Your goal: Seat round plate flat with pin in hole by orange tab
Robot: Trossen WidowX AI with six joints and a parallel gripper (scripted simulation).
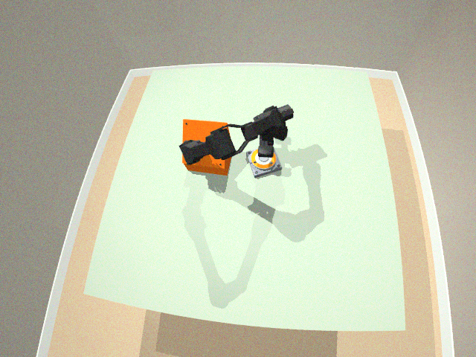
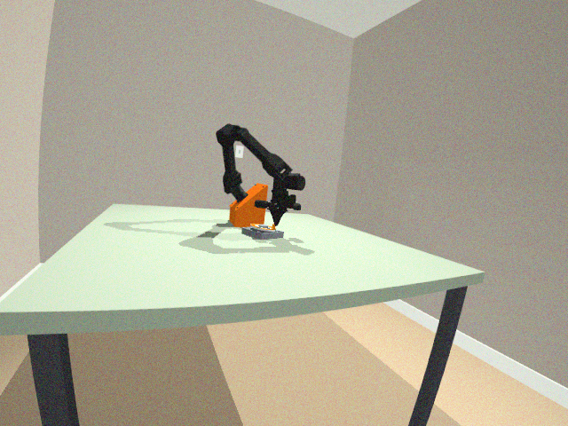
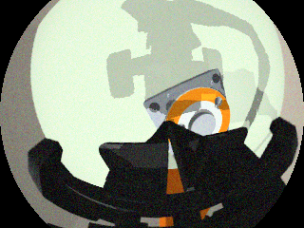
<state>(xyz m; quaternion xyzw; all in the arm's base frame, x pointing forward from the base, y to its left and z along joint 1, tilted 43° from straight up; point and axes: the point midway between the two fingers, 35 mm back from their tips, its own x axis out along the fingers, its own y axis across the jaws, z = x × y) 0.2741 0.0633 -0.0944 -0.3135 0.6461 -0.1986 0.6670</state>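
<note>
The round orange plate (image 1: 264,163) sits on the white post (image 1: 263,158) over the square grey base (image 1: 264,166). It also shows in the wrist view (image 3: 201,116), with the base (image 3: 184,97) under it. In the side view the plate (image 2: 264,229) rests on the base (image 2: 262,232) and looks slightly tilted. My gripper (image 1: 265,152) points straight down with its fingers shut and empty. Its tips (image 3: 170,141) are at the plate's near rim, and in the side view (image 2: 276,223) they are at the plate's right edge. I cannot tell whether they touch it. The tab, the hole and the pin are hidden.
The arm's orange mount block (image 1: 204,146) stands just left of the base, and in the side view (image 2: 248,209) behind it. The arm's link passes over the gap between them. The pale green table top spreads wide on all sides.
</note>
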